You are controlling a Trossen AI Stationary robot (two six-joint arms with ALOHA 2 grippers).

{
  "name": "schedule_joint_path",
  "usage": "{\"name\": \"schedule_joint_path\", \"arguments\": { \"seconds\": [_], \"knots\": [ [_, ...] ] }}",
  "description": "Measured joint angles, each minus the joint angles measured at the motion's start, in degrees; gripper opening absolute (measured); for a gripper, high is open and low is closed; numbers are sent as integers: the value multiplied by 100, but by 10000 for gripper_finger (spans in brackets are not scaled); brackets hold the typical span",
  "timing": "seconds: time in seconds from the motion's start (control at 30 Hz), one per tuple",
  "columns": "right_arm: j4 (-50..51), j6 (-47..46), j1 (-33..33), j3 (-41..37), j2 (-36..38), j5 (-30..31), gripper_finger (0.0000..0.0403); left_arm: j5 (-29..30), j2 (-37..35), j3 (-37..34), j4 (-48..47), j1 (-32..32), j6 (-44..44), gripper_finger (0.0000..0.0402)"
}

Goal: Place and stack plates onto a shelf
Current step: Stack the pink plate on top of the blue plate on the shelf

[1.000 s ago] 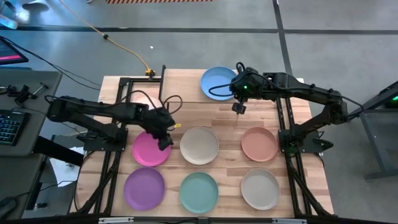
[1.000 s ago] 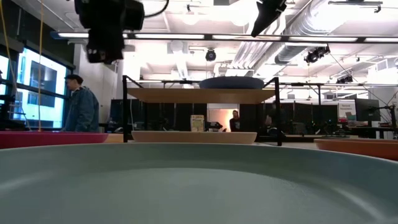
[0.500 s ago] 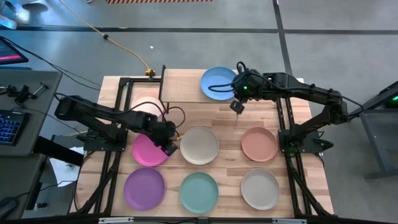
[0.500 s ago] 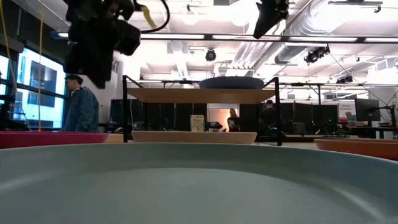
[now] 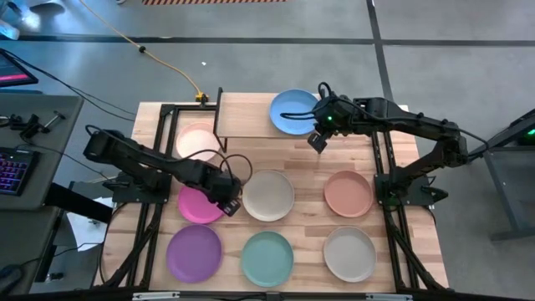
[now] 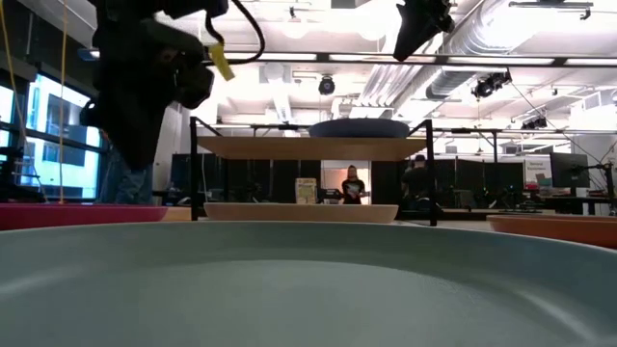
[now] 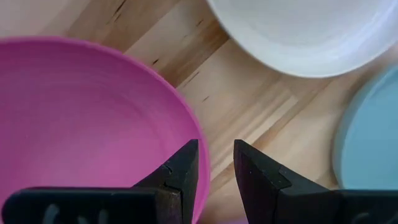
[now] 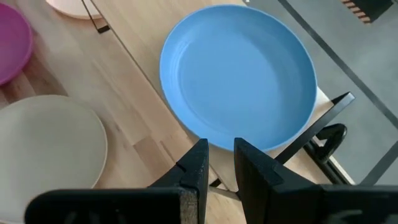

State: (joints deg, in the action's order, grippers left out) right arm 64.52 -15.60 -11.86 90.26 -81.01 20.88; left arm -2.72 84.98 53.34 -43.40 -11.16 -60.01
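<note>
Progress early: one round matte blue plate (image 5: 292, 112) on small light-wood shelf board with thin black legs (image 5: 244, 123), right end. Pale pink round plate (image 5: 197, 141) just beside shelf's left end, partly under it by the look, still at table level. Round magenta plate (image 5: 201, 203), cream plate (image 5: 268, 195), salmon plate (image 5: 348, 192), purple plate (image 5: 194, 253), teal plate (image 5: 267, 257), beige plate (image 5: 349, 253) all flat on plank tabletop (image 5: 308, 160), none stacked.

Left gripper (image 7: 214, 163) low at magenta plate's right rim, jaws narrowly parted, straddling rim edge, not yet closed on it. Likely next pick.

Right gripper (image 8: 219, 159) above shelf's front edge by blue plate, jaws nearly closed, holding nothing.

Seven plates left to place.
</note>
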Motion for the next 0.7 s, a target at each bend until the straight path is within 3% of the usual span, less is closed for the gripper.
{"name": "schedule_joint_path", "arguments": {
  "seconds": [0.7],
  "knots": [
    [8,-150,2,0,0,-293,58,175,692,0,131,-295,-292,90]
  ]
}}
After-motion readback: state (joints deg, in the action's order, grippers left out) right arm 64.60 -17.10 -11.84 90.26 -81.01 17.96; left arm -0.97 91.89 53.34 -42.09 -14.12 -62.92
